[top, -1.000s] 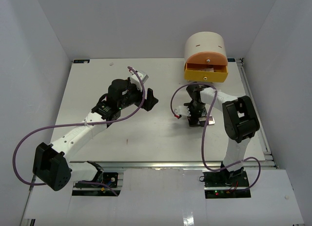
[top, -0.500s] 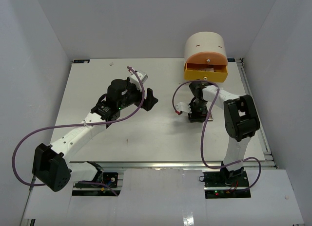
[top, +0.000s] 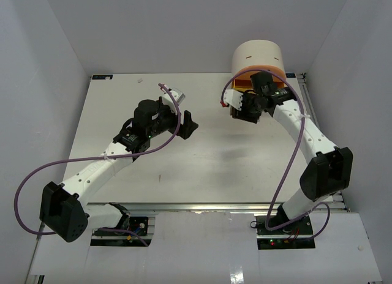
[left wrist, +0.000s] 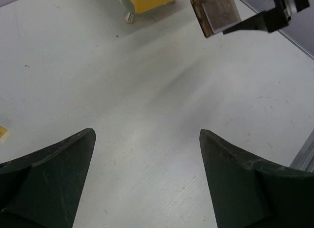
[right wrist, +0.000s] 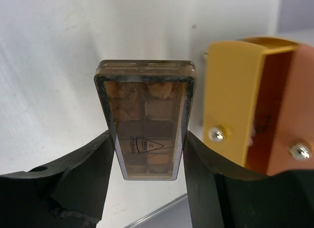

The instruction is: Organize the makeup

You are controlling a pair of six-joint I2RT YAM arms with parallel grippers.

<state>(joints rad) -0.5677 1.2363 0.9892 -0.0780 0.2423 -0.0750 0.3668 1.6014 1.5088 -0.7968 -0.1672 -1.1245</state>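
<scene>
My right gripper (right wrist: 147,154) is shut on the brown palette (right wrist: 145,121), a flat clear-lidded rectangle of brown shades, gripped by its long edges. It holds the palette in the air just left of the open yellow drawer (right wrist: 235,107). In the top view the right gripper (top: 246,108) hangs in front of the round cream drawer unit (top: 257,54). In the left wrist view the palette (left wrist: 216,13) shows at top right. My left gripper (left wrist: 147,154) is open and empty above bare table, and it sits left of centre in the top view (top: 188,123). No other makeup shows.
The yellow drawer (top: 243,83) stands pulled out under an orange drawer front (top: 267,67) at the back right. A metal rail (top: 318,131) runs along the table's right edge. White walls close in the back and both sides.
My right gripper has lifted the brown palette off the table and carried it back toward the open yellow drawer, with the arm now stretched out. The left arm has not moved.
</scene>
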